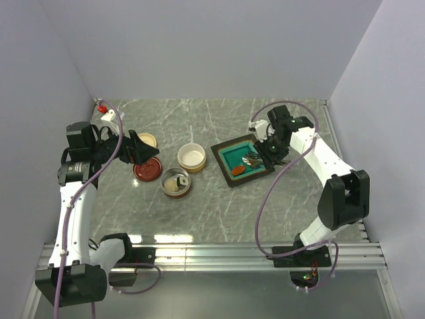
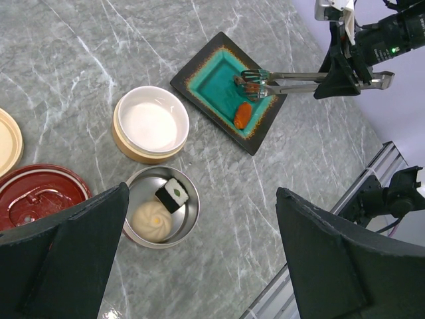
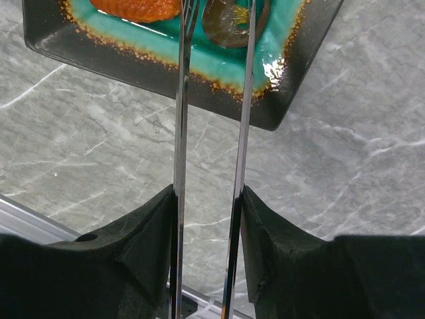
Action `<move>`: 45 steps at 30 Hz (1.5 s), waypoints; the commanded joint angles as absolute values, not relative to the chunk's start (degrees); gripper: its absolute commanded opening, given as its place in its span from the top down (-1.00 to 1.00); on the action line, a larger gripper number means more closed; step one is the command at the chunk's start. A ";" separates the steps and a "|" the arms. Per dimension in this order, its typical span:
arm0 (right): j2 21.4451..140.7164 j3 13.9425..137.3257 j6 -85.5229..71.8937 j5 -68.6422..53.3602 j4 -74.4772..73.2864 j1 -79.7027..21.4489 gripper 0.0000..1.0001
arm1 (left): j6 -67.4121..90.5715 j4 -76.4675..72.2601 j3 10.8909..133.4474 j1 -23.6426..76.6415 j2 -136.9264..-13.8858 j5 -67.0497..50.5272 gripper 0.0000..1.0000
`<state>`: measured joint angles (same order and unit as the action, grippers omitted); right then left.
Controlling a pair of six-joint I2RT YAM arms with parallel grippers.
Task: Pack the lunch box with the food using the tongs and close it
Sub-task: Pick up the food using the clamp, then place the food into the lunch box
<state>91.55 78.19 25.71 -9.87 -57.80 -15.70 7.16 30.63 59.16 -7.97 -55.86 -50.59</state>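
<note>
My right gripper (image 1: 273, 147) (image 3: 209, 193) is shut on the tongs (image 3: 180, 119) (image 2: 292, 78), a finger pressing on each thin arm. The tong tips reach over the teal tray (image 1: 234, 154) (image 2: 216, 76) and straddle a dark brown lump (image 3: 229, 23) (image 2: 247, 85). An orange-red oblong (image 2: 243, 114) (image 3: 136, 8) lies beside it on the tray. The steel lunch box bowl (image 1: 176, 193) (image 2: 196, 211) holds a pale round bun (image 2: 153, 217) and a black-sided sushi piece (image 2: 174, 193). My left gripper (image 1: 143, 151) (image 2: 202, 199) hangs open and empty, high above that bowl.
An empty white bowl with a wooden wall (image 1: 191, 157) (image 2: 150, 124) stands between the steel bowl and the tray. A red lid (image 1: 147, 169) (image 2: 36, 196) and a cream lid (image 2: 6, 139) lie at the left. Walls enclose three sides; a metal rail (image 1: 212, 252) runs along the near edge.
</note>
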 commanded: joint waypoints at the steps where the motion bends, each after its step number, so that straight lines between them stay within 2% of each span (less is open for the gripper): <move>1: 91.67 77.78 25.40 -10.90 -56.51 -15.56 0.05 | 6.68 28.83 60.73 -8.26 -55.11 -50.71 -0.96; 6: 91.85 77.61 25.23 -11.69 -57.13 -15.91 0.13 | 6.94 28.48 60.29 -8.17 -54.67 -50.54 -0.96; 13: 91.23 79.63 24.09 -13.97 -58.97 -16.17 0.36 | 7.21 28.12 60.20 -8.26 -54.67 -50.45 -0.96; 25: 90.00 88.41 22.68 -15.91 -62.40 -16.35 0.42 | 6.94 28.39 60.29 -8.17 -54.49 -50.54 -0.96; 31: 91.93 95.88 21.01 -15.91 -63.37 -21.78 0.42 | 7.56 27.77 59.86 -8.17 -54.23 -50.45 -0.96; 39: 99.04 106.34 17.41 -13.80 -60.12 -34.52 0.42 | 9.05 26.72 59.50 -8.26 -54.49 -51.42 -0.96; 45: 104.93 110.65 15.65 -14.24 -58.19 -38.93 0.42 | 8.26 27.69 60.29 -8.35 -55.02 -51.15 -0.96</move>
